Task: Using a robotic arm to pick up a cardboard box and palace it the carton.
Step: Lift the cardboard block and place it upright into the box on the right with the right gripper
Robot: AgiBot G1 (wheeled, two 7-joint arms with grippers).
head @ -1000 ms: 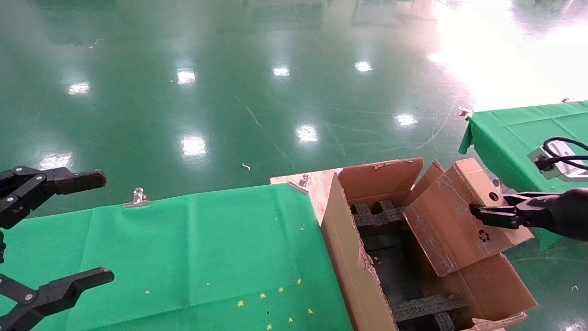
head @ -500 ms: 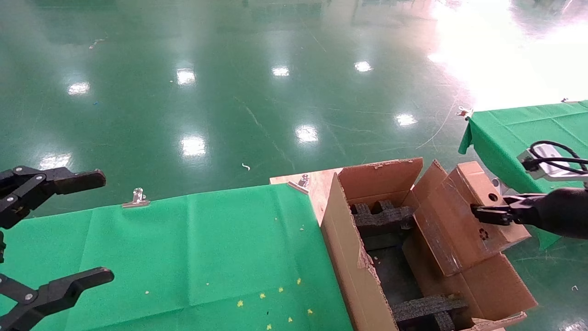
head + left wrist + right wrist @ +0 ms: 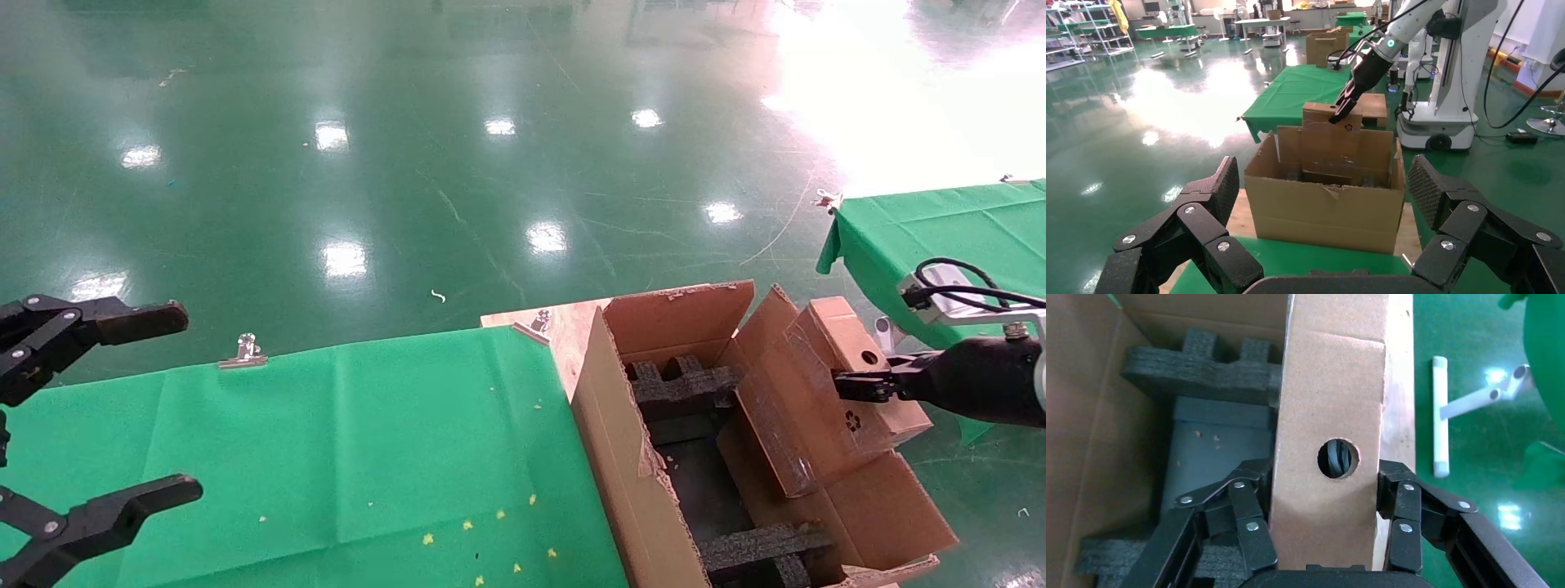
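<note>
Cardboard box [image 3: 825, 400] sat clamped between the black fingers [image 3: 1251, 530] of the right gripper [image 3: 858, 384], which pressed on its two broad faces just below the round finger hole [image 3: 1338, 458]; the hole on its narrow top edge lay directly ahead of the fingertips. The box hung tilted over the right-hand side of the carton [image 3: 629, 457], its lower end dipping past the carton's rim and leaning against the right flap [image 3: 878, 510]. Inside the carton, beyond the fingers, black foam inserts [image 3: 682, 384] lined the far end, another foam piece [image 3: 760, 547] crossed the near end, and a dark floor lay between them. The left carton wall had a torn, ragged top edge, and open room remained inside the carton to the left of the held box. Outside the box's other face, bare green floor [image 3: 1474, 367] and a white table leg [image 3: 1441, 416] lay beside the fingers. The left gripper [image 3: 106, 408] was parked well apart, over the green-clothed table [image 3: 368, 441], its fingers [image 3: 1220, 190] spread wide with nothing between them. From that wrist, the carton [image 3: 1324, 205] stood straight ahead between the fingertips, with the box [image 3: 1330, 131] rising out of it. The box's lower end was hidden inside the carton, so whether it touched the foam could not be told, and the right arm was cut off at the picture's edge.
</note>
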